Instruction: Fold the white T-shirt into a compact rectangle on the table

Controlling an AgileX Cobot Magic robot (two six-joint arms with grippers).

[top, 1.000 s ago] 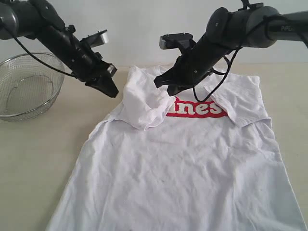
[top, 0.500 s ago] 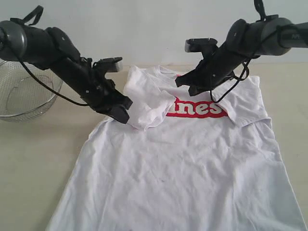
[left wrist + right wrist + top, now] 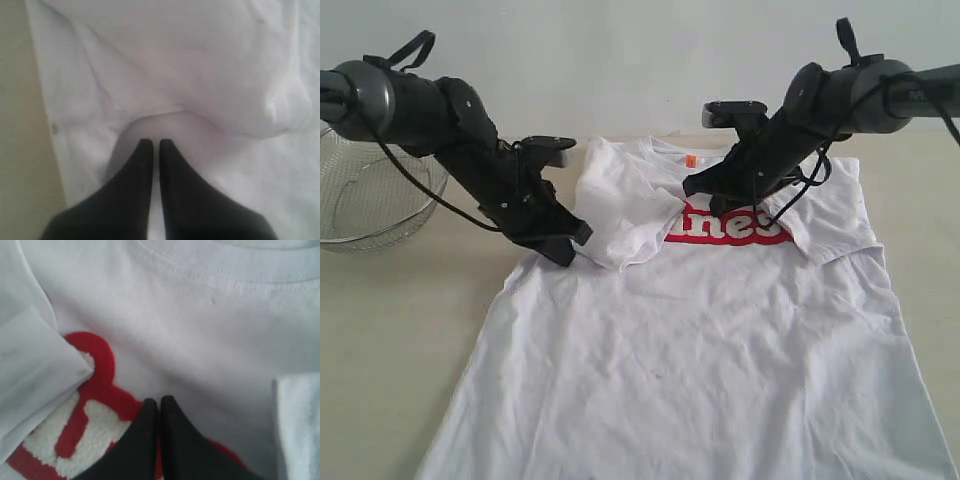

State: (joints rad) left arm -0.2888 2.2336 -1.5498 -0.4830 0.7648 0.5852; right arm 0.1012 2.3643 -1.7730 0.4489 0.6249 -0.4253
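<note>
The white T-shirt (image 3: 700,340) is lying face up on the table (image 3: 390,330), its neck pointing to 12 o'clock and its hem reaching toward 6 o'clock in the exterior view; the sleeve (image 3: 625,215) at the shirt's 10 o'clock corner is lying folded in over the chest, covering the start of the red lettering (image 3: 735,226); the other sleeve (image 3: 825,215), at 2 o'clock, is lying turned in as well; a small orange tag (image 3: 690,160) is showing at the neck.

The left claw (image 3: 152,145) is sitting closed, its two tips pressed together with nothing between them; it is hanging low over the cloth at about 8 o'clock of the folded sleeve, and I cannot tell whether it is touching the shirt. The right claw (image 3: 159,402) is closed too and gripping nothing; it is hovering over the red lettering, just at 3 o'clock of the folded sleeve.

A wire basket (image 3: 370,200) is standing on the table at 9 o'clock, well apart from the shirt.
</note>
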